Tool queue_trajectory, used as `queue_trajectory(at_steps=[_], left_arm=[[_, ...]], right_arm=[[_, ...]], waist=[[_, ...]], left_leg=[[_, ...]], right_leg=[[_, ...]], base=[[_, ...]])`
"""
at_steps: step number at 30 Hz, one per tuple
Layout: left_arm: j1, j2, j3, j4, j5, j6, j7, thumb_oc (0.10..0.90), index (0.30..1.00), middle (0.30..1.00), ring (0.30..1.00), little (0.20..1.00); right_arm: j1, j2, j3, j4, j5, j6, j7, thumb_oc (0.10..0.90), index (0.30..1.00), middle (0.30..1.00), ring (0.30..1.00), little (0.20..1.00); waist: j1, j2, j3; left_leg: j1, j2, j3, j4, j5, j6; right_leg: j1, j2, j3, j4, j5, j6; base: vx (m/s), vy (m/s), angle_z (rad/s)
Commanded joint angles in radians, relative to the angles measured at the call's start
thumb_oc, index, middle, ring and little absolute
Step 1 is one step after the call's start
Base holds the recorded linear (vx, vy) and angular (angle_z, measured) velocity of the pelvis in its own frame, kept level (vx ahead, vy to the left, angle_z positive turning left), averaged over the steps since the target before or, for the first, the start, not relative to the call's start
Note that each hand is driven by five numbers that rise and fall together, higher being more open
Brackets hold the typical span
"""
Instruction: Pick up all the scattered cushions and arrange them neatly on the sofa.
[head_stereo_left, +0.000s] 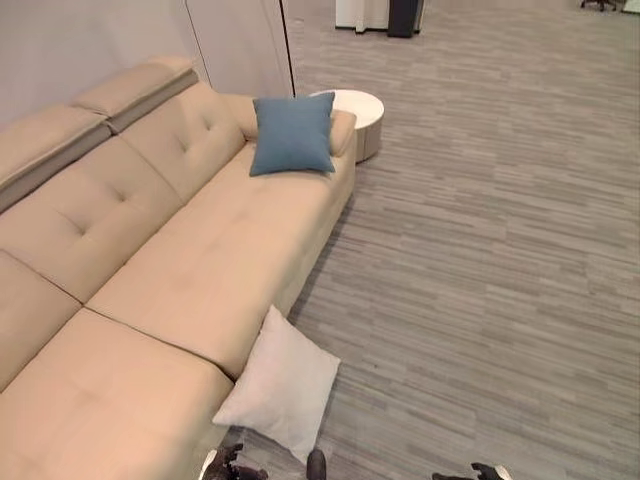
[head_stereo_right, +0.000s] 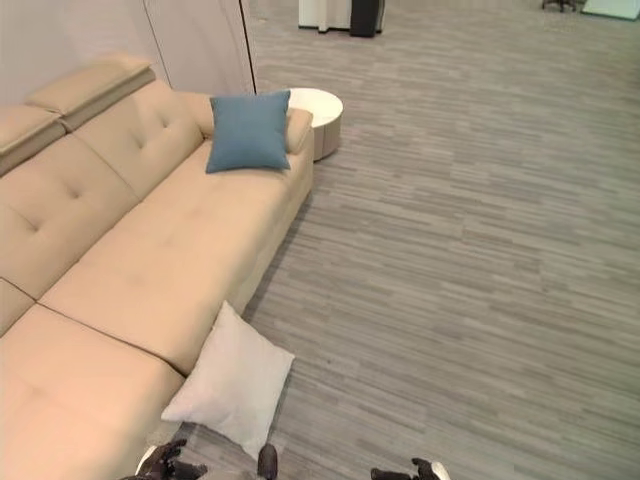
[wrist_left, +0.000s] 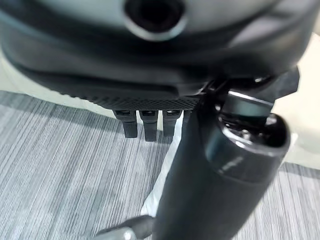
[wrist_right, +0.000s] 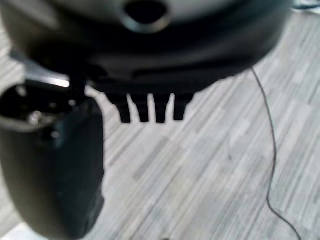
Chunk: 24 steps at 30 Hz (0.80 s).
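Fingers (wrist_left: 145, 127) of the left hand (head_stereo_left: 232, 464) hang straight and relaxed in its wrist view, holding nothing, with grey floor (wrist_left: 60, 165) and a pale edge of the white cushion (wrist_left: 160, 192) past them. Fingers (wrist_right: 150, 110) of the right hand (head_stereo_left: 480, 472) also point straight down over the floor, released and bare. Both hands are cut off by the lower edge of the head views, so little of them can be made out there; the left one sits just below the white cushion's left corner, the right one well apart from it.

2 cushions are in sight. The white cushion (head_stereo_left: 280, 384) stands tilted on the floor, leaning against the front of the beige sofa (head_stereo_left: 190, 270) near the seam between 2 seat sections, its upper corner touching the seat edge. The blue cushion (head_stereo_left: 292, 134) is upright at the far end of the sofa seat, propped against the armrest (head_stereo_left: 343, 128). Just beyond that armrest a round white side table (head_stereo_left: 363, 112) is partly hidden by the armrest and cushion. The sofa's near end runs out of view.
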Motion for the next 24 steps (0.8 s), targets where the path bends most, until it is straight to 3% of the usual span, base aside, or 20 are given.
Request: queue_trajectory(at_steps=[1, 4, 5, 7, 9, 10, 14, 16, 17, 20, 22, 24], left_arm=[[-0.018, 0.039, -0.021, -0.031, -0.006, -0.023, 0.007, 0.800, 0.900, 0.900, 0.900, 0.900], [-0.026, 0.045, -0.021, -0.039, -0.012, -0.028, 0.011, 0.800, 0.900, 0.900, 0.900, 0.900], [-0.036, 0.046, -0.024, -0.036, -0.007, -0.031, 0.011, 0.800, 0.900, 0.900, 0.900, 0.900], [-0.041, 0.043, -0.031, -0.024, 0.008, -0.034, 0.017, 0.800, 0.900, 0.900, 0.900, 0.900], [-0.055, 0.040, -0.043, -0.012, 0.021, -0.034, 0.024, 0.800, 0.900, 0.900, 0.900, 0.900], [-0.059, 0.040, -0.048, -0.007, 0.026, -0.035, 0.025, 0.800, 0.900, 0.900, 0.900, 0.900], [-0.067, 0.036, -0.051, 0.021, 0.029, -0.034, 0.022, 0.800, 0.900, 0.900, 0.900, 0.900], [-0.070, 0.036, -0.048, 0.022, 0.024, -0.032, 0.023, 0.800, 0.900, 0.900, 0.900, 0.900], [-0.077, 0.034, -0.053, 0.016, 0.022, -0.032, 0.021, 0.800, 0.900, 0.900, 0.900, 0.900], [-0.088, 0.028, -0.062, 0.009, 0.012, -0.031, 0.026, 0.800, 0.900, 0.900, 0.900, 0.900], [-0.093, 0.024, -0.063, -0.002, 0.002, -0.030, 0.027, 0.800, 0.900, 0.900, 0.900, 0.900], [-0.093, 0.024, -0.063, -0.002, 0.002, -0.030, 0.027, 0.800, 0.900, 0.900, 0.900, 0.900]], right_arm=[[-0.027, -0.021, -0.024, -0.014, -0.011, -0.021, -0.023, 0.800, 0.900, 0.900, 0.900, 0.900], [-0.033, -0.017, -0.021, -0.012, 0.000, -0.027, -0.021, 0.800, 0.900, 0.900, 0.900, 0.900], [-0.042, -0.013, -0.017, -0.016, 0.009, -0.029, -0.018, 0.800, 0.900, 0.900, 0.900, 0.900], [-0.044, -0.010, -0.015, -0.023, 0.021, -0.029, -0.018, 0.800, 0.900, 0.900, 0.900, 0.900], [-0.044, -0.003, -0.009, -0.028, 0.035, -0.027, -0.018, 0.800, 0.900, 0.900, 0.900, 0.900], [-0.044, -0.001, -0.007, -0.031, 0.039, -0.027, -0.018, 0.800, 0.900, 0.900, 0.900, 0.900], [-0.041, 0.003, -0.003, -0.025, 0.023, -0.030, -0.010, 0.800, 0.900, 0.900, 0.900, 0.900], [-0.045, 0.006, -0.003, -0.027, 0.025, -0.037, -0.012, 0.800, 0.900, 0.900, 0.900, 0.900], [-0.048, 0.006, -0.006, -0.033, 0.030, -0.045, -0.014, 0.800, 0.900, 0.900, 0.900, 0.900], [-0.064, -0.004, -0.002, -0.048, 0.035, -0.053, -0.021, 0.800, 0.900, 0.900, 0.900, 0.900], [-0.069, -0.014, 0.003, -0.049, 0.032, -0.053, -0.025, 0.800, 0.900, 0.900, 0.900, 0.900], [-0.069, -0.014, 0.003, -0.049, 0.032, -0.053, -0.025, 0.800, 0.900, 0.900, 0.900, 0.900]], waist=[[0.016, -0.041, -0.003], [0.009, -0.040, -0.003], [0.003, -0.045, 0.005], [-0.016, -0.055, 0.007], [-0.032, -0.065, 0.006], [-0.036, -0.068, 0.009], [-0.038, -0.082, 0.002], [-0.039, -0.085, -0.001], [-0.036, -0.089, -0.008], [-0.042, -0.100, -0.004], [-0.041, -0.104, 0.012], [-0.044, -0.105, 0.009]], left_leg=[[-0.016, -0.044, -0.075, 0.056, -0.102, -0.024], [-0.004, -0.042, -0.122, 0.063, -0.115, -0.028], [0.011, -0.043, -0.164, 0.068, -0.134, -0.039], [0.024, -0.058, -0.234, 0.067, -0.148, -0.050], [0.037, -0.077, -0.309, 0.055, -0.150, -0.063], [0.041, -0.080, -0.334, 0.055, -0.151, -0.070], [0.051, -0.060, -0.372, 0.058, -0.164, -0.101], [0.047, -0.042, -0.387, 0.058, -0.158, -0.116], [0.025, -0.014, -0.390, 0.067, -0.156, -0.139], [-0.036, 0.013, -0.367, 0.103, -0.145, -0.158], [-0.072, 0.027, -0.293, 0.146, -0.152, -0.159], [-0.077, 0.025, -0.295, 0.145, -0.148, -0.159]], right_leg=[[-0.088, -0.100, 0.112, 0.094, 0.160, 0.047], [-0.120, -0.089, 0.153, 0.029, 0.142, 0.031], [-0.139, -0.078, 0.211, -0.082, 0.122, 0.029], [-0.176, -0.042, 0.340, -0.229, 0.156, 0.047], [-0.208, 0.008, 0.468, -0.294, 0.193, 0.069], [-0.214, 0.014, 0.486, -0.309, 0.204, 0.076], [-0.164, -0.048, 0.378, -0.367, 0.215, 0.067], [-0.150, -0.041, 0.370, -0.360, 0.205, 0.058], [-0.121, -0.044, 0.326, -0.380, 0.193, 0.047], [-0.085, -0.049, 0.267, -0.416, 0.182, 0.027], [-0.060, -0.055, 0.227, -0.434, 0.175, 0.015], [-0.064, -0.058, 0.225, -0.436, 0.177, 0.016]], base=[[0.08, 0.000, 0.97], [0.13, -0.122, 1.27], [0.17, -0.181, 0.93], [0.24, -0.216, 0.82], [0.21, -0.175, 0.99], [0.19, -0.205, 1.26], [0.14, -0.247, 0.97], [0.09, -0.259, 0.93], [0.06, -0.297, 0.88], [0.01, -0.280, 0.96], [-0.04, -0.148, 0.92], [-0.04, -0.082, 0.81]])
